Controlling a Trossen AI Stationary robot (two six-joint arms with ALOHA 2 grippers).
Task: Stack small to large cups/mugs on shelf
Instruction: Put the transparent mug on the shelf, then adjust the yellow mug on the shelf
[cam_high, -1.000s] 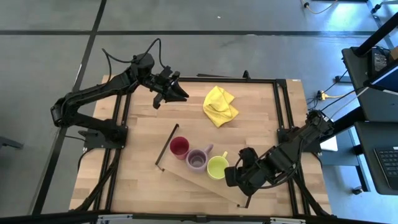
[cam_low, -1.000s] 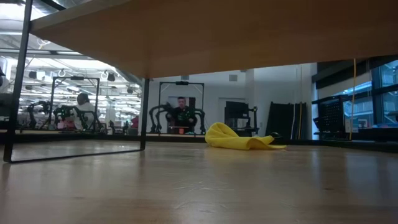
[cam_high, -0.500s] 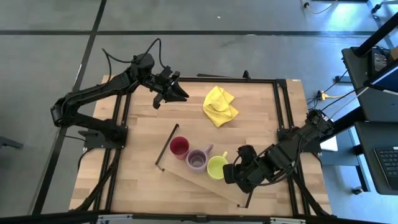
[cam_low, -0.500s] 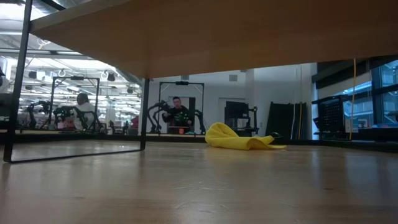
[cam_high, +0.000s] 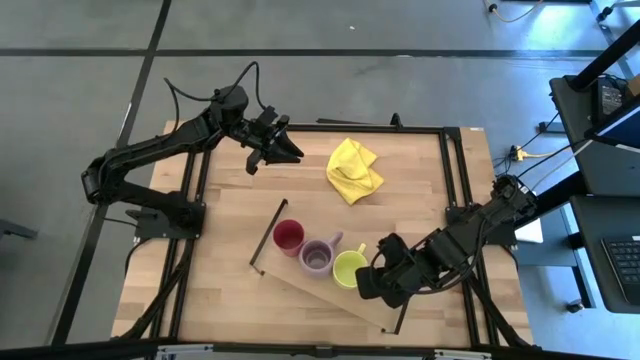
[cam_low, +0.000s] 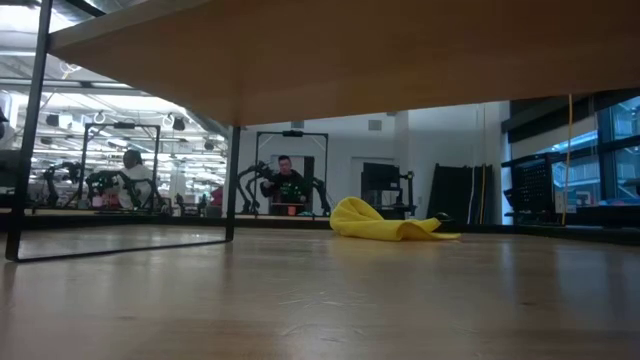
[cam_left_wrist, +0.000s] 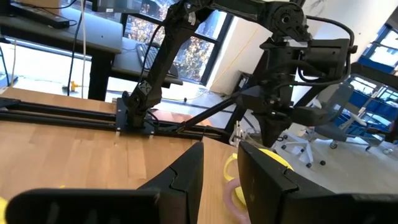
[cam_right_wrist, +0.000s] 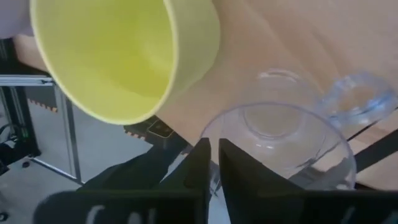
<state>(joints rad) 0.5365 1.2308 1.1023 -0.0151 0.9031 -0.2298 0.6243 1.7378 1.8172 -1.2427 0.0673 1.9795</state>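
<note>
On the counter (cam_high: 420, 215), the shelf (cam_high: 330, 290) lies as a long light-wood board running diagonally from the left-centre toward the near right, with a thin black rail at each short end. Three vessels stand on it in a row: the red cup (cam_high: 288, 237) at the left end, the purple mug (cam_high: 318, 256) just beside it with its handle pointing far-right, and the yellow-green mug (cam_high: 349, 268) next along, touching or nearly touching the purple one.

The right hand (cam_high: 368, 283) is low over the shelf, just right of the yellow-green mug. In the right wrist view its two dark fingers (cam_right_wrist: 200, 163) sit close together with only a narrow slit between them, right at the rim of the clear glass tumbler (cam_right_wrist: 280, 146), which stands upright on the board beside the yellow-green mug (cam_right_wrist: 124, 56). Whether the fingers pinch the glass rim or merely rest at it cannot be told. From above, the tumbler is hidden under the arm.

The left hand (cam_high: 283, 147) hangs over the far left part of the counter, well apart from the shelf — its fingers (cam_left_wrist: 186, 180) are parted and hold nothing.

A crumpled yellow cloth (cam_high: 353, 168) lies on the far middle of the counter, right of the left hand. In the low view the shelf's underside fills the upper part, the cloth (cam_low: 385, 222) lies beyond — people show in the room behind.
</note>
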